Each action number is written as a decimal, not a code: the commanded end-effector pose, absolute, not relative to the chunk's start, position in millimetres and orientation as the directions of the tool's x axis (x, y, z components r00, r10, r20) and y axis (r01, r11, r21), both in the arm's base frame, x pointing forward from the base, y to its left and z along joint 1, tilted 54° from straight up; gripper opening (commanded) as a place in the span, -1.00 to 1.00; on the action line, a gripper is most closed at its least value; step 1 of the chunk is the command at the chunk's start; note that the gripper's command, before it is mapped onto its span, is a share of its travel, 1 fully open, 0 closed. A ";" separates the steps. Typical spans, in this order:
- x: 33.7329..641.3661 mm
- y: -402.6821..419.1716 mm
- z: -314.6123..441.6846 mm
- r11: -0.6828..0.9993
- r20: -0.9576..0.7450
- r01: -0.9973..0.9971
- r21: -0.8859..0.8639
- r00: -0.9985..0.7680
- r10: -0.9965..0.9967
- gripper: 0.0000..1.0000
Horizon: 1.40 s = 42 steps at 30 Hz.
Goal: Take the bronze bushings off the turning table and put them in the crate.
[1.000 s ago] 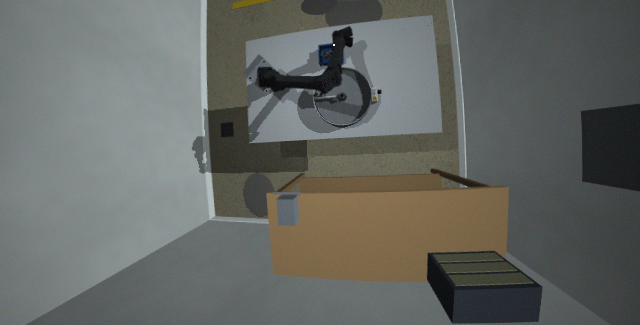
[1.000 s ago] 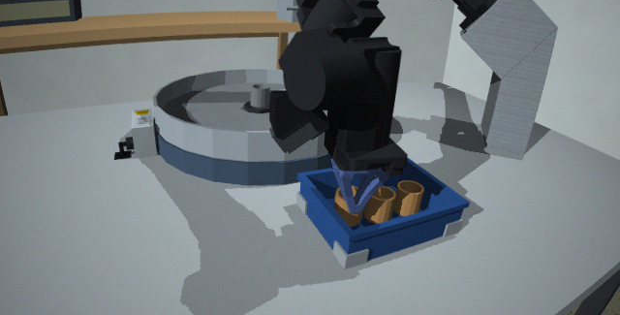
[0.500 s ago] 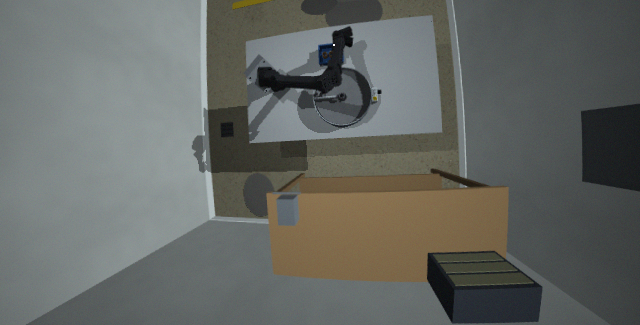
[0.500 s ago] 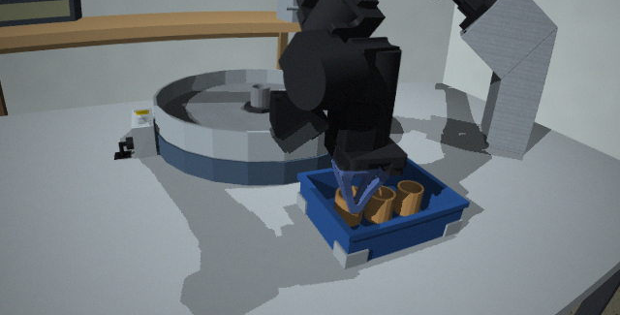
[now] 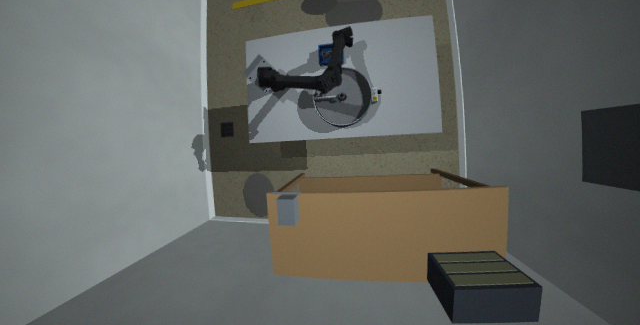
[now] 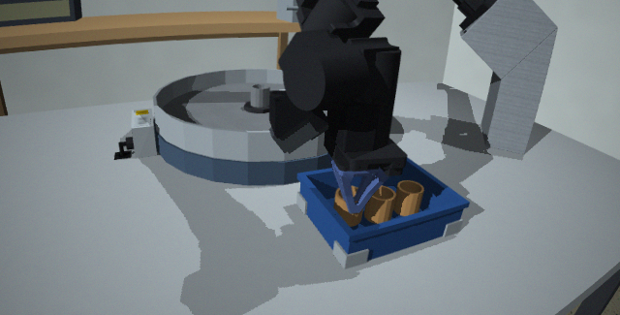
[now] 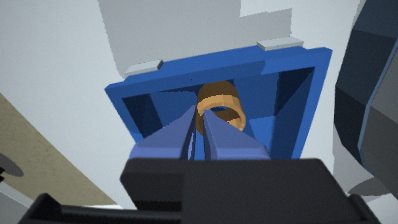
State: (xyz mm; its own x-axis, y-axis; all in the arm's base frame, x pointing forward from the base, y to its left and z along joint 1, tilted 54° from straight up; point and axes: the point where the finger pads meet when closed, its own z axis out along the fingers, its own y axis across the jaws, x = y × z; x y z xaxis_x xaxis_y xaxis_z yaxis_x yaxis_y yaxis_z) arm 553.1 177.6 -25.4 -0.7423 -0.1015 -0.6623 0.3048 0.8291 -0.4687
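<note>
The blue crate (image 5: 321, 60) (image 6: 407, 237) (image 7: 175, 75) stands beside the turning table (image 6: 232, 141) (image 5: 353, 92). Two bronze bushings (image 6: 379, 208) (image 6: 408, 201) stand upright in it. My gripper (image 6: 356, 209) (image 7: 199, 111) points down into the crate, its fingers nearly together on the wall of a third bronze bushing (image 6: 343, 214) (image 7: 218, 89), which is tilted, low inside the crate. Whether it touches the floor or its neighbour cannot be told. The turning table shows a central hub (image 6: 260, 96) and no bushing; the arm hides part of it.
The arm (image 5: 300, 82) reaches over the near side of the turning table's rim. A small white box with a yellow label (image 5: 375, 96) (image 6: 143, 133) sits at the turning table's outer wall. The crate's raised walls surround the fingers.
</note>
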 end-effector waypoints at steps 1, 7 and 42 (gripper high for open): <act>561.4 180.0 -23.8 0.834 -0.671 0.304 -0.460 -0.734 -0.103 -1.00; 563.2 181.0 -21.7 0.836 -0.676 0.306 -0.456 -0.730 -0.102 -1.00; 565.1 180.3 -25.3 0.836 -0.675 0.303 -0.457 -0.731 -0.104 -1.00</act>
State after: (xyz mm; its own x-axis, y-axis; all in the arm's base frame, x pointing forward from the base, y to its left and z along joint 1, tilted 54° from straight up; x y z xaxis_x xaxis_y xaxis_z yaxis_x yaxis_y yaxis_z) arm 556.5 174.8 -29.6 -0.7421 -0.1020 -0.6625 0.3045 0.8292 -0.4687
